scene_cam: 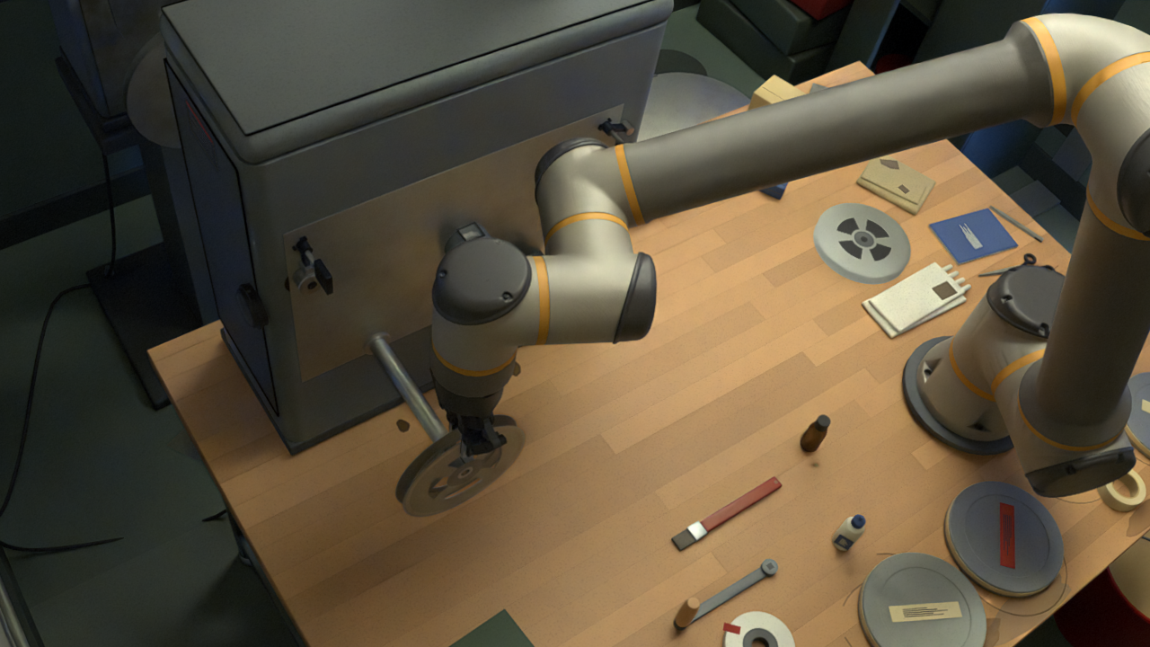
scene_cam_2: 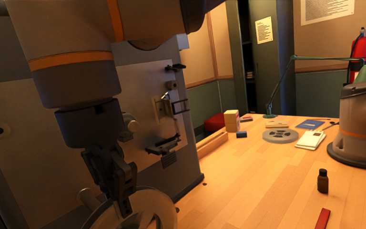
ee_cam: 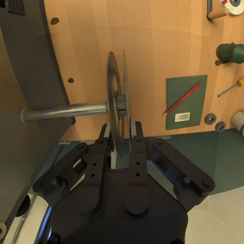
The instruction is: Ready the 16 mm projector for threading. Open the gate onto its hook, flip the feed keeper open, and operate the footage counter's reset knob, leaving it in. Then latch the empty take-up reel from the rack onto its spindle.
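Observation:
At the lower front of the grey projector [scene_cam: 386, 161], a steel spindle [scene_cam: 406, 386] [ee_cam: 66, 110] sticks out over the table, and the empty grey take-up reel [scene_cam: 458, 471] [scene_cam_2: 140, 210] [ee_cam: 117, 104] stands upright at its outer tip with its hub in line with the shaft. Higher on the face plate sit the gate [scene_cam_2: 168, 106], the feed keeper [scene_cam_2: 163, 145] and a round knob [scene_cam_2: 132, 125]. My gripper [scene_cam: 474, 443] [scene_cam_2: 121, 199] [ee_cam: 120, 134] reaches down from above and is closed on the reel's rim, holding it.
The arm's base [scene_cam: 989, 362] stands at the right of the table. A second reel [scene_cam: 860, 241] lies flat near a notepad [scene_cam: 917, 298]. A brown bottle [scene_cam: 815, 433], a red-handled brush [scene_cam: 728, 513], film cans [scene_cam: 1004, 537] and a green notebook [ee_cam: 185, 102] lie around.

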Action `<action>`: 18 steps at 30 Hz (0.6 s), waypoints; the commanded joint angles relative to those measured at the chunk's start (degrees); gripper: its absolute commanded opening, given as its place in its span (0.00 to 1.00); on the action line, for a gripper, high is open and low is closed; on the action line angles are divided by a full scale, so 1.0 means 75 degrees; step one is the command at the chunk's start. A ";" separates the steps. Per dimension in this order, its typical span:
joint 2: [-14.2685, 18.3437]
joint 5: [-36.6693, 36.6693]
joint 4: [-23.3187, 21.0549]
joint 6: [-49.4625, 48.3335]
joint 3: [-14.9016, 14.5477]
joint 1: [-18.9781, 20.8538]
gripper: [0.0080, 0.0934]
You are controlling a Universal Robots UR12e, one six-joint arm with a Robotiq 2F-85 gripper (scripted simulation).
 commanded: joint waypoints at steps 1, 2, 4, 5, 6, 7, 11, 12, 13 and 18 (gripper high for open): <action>-0.0006 -0.0002 -0.0005 -0.0002 -0.0012 -0.0003 0.00; -0.0005 -0.0002 -0.0004 -0.0005 -0.0014 -0.0006 0.00; -0.0003 -0.0002 -0.0003 -0.0010 -0.0017 -0.0011 0.00; -0.0002 -0.0002 -0.0003 -0.0013 -0.0018 -0.0014 0.00; -0.0001 -0.0002 -0.0002 -0.0015 -0.0020 -0.0016 0.00; 0.0000 -0.0002 -0.0002 -0.0018 -0.0021 -0.0019 0.00; 0.0004 -0.0002 0.0000 -0.0029 -0.0027 -0.0030 0.00; 0.0005 -0.0002 0.0000 -0.0031 -0.0028 -0.0032 0.00; 0.0006 -0.0002 0.0001 -0.0034 -0.0030 -0.0035 0.00; 0.0011 -0.0002 0.0003 -0.0047 -0.0037 -0.0048 0.00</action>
